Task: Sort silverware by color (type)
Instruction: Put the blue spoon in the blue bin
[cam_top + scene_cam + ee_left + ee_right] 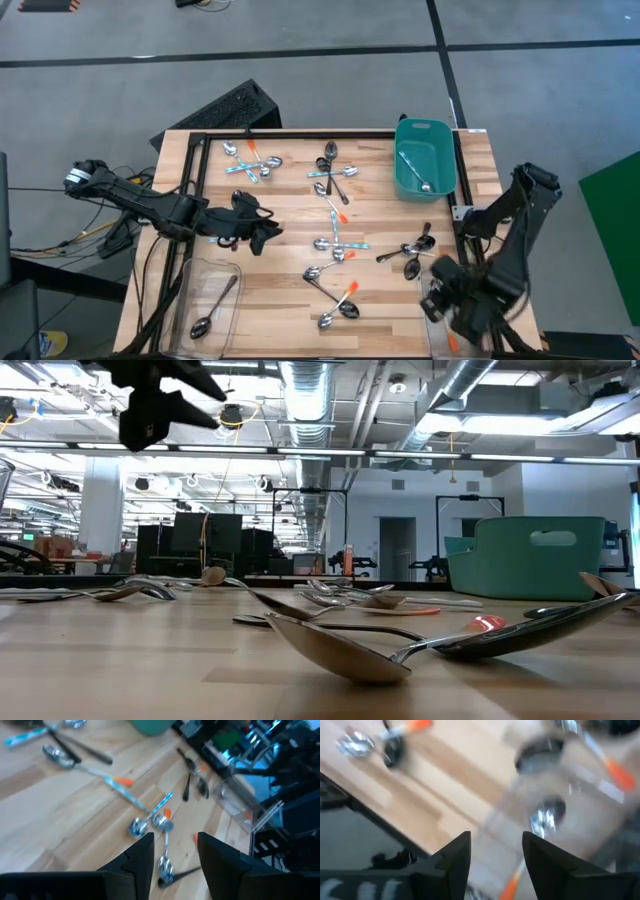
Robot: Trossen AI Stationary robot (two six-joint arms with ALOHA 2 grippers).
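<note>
Several spoons lie scattered on the wooden table (pixel 290 215): orange, light blue and dark-handled ones in clusters at the far left (pixel 250 162), far middle (pixel 335 170), centre (pixel 340 245) and near middle (pixel 335 295). My left gripper (pixel 268 232) hovers open and empty left of the centre cluster, which shows beyond its fingers in the left wrist view (pixel 150 822). My right gripper (pixel 440 300) is open and empty over a clear bin (pixel 560 820) at the near right corner. That bin holds one orange-handled spoon (pixel 615 770).
A teal tub (pixel 425 158) at the far right holds one spoon. A clear bin (pixel 210 300) at the near left holds one dark-handled spoon. Dark-handled spoons (pixel 415 250) lie near the right edge. A black frame (pixel 300 133) runs along the far edge.
</note>
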